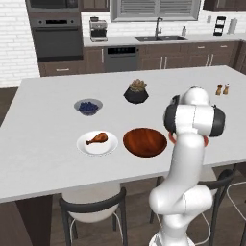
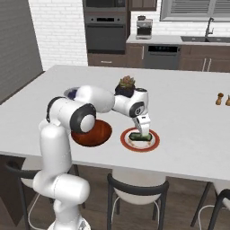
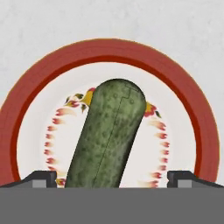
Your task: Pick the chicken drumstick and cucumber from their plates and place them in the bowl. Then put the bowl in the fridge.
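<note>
The dark green cucumber (image 3: 109, 135) lies on the white plate with the red-orange rim (image 3: 205, 131), also seen as the cucumber (image 2: 138, 135) on its plate (image 2: 153, 143) near the counter's front edge. My gripper (image 2: 143, 129) hangs just over it, open, and in the hand view the gripper (image 3: 116, 179) has one fingertip (image 3: 43, 179) on each side of the cucumber. The reddish-brown bowl (image 1: 145, 142) is empty, left of that plate. The chicken drumstick (image 1: 97, 139) lies on the plain white plate (image 1: 109, 148). A tall grey panel (image 2: 18, 45) stands at far left; I cannot tell if it is the fridge.
A small grey bowl of blueberries (image 1: 88, 106) and a black faceted pot with a plant (image 1: 136, 93) stand farther back on the island. Two shakers (image 1: 222, 89) are at the far right. Stools (image 1: 91, 206) stand under the front edge. A dark wall oven (image 1: 55, 36) is behind.
</note>
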You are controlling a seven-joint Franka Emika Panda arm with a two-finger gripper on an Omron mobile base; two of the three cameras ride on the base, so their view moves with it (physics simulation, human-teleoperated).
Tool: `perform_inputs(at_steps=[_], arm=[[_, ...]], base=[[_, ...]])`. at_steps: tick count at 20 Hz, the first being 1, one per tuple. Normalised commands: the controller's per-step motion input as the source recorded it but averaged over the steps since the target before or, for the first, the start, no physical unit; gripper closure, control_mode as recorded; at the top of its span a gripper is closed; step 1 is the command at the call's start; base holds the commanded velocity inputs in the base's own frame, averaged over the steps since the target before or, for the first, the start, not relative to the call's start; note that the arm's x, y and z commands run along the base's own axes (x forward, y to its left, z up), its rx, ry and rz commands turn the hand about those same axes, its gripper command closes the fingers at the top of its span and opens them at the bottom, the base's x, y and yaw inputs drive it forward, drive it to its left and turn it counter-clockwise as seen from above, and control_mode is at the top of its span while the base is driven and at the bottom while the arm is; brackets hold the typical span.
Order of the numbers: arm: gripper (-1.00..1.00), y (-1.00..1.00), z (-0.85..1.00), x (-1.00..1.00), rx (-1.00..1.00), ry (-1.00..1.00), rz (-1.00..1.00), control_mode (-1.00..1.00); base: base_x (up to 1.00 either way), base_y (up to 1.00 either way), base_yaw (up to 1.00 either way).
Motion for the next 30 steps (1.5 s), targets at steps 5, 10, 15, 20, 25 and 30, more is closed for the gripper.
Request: perform_inputs(at_steps=[5, 10, 15, 20, 25, 30], arm=[[-1.00, 0.00, -0.31, 0.13, 0.00, -0.04, -0.06, -1.00], [-1.00, 0.00, -0.28, 0.01, 0.00, -0.11, -0.04, -1.00], [-1.00, 0.00, -0.33, 0.00, 0.00, -0.10, -0.04, -1.00], [1.00, 0.00, -0.29, 0.04, 0.00, -0.05, -0.02, -1.00], [1.00, -0.01, 0.06, -0.26, 0.00, -0.11, 0.00, -1.00], [1.00, 0.41, 0.81, -0.59, 0.00, -0.09, 0.00, -1.00]], base=[[0.00, 0.00, 0.00], [0.00, 0.00, 0.00], [0.00, 0.00, 0.00], [0.00, 0.00, 0.00], [0.00, 0.00, 0.00], [0.00, 0.00, 0.00]])
